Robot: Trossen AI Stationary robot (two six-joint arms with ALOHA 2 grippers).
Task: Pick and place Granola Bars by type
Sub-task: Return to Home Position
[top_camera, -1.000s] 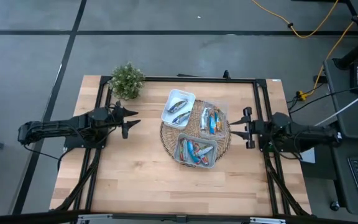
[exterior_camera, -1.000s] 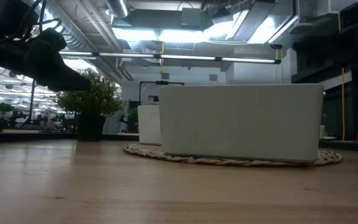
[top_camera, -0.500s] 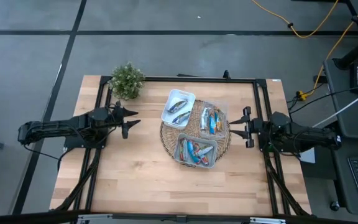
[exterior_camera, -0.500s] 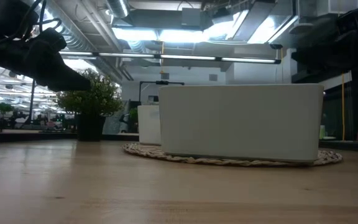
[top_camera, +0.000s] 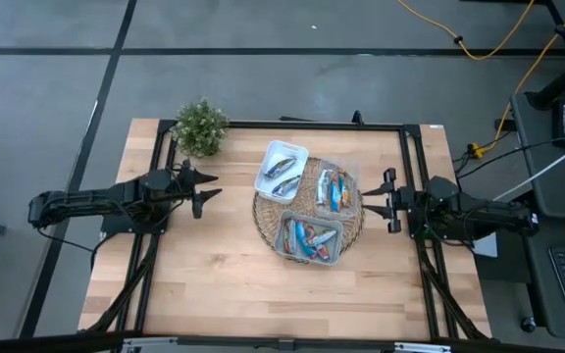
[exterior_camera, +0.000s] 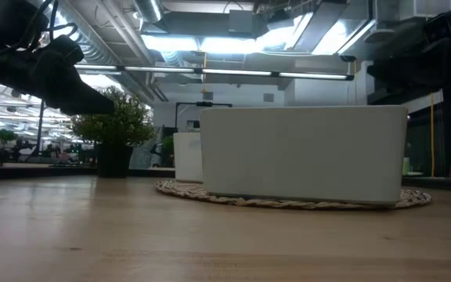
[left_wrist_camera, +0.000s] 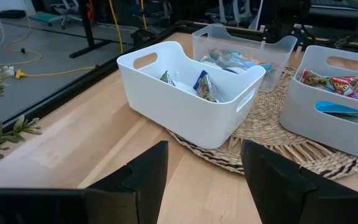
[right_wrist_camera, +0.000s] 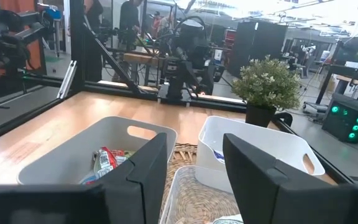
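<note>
Both jaws spread — Granola Bars (top_camera: pixel 307 238) lie between, well apart.

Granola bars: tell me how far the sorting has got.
Done, it seems: every granola bar in view lies in one of three bins on the woven mat; none shows loose on the table. In hand: nothing; the left gripper and right gripper are open and empty, off at either side of the bins. Left: seemingly nothing to sort.
</note>
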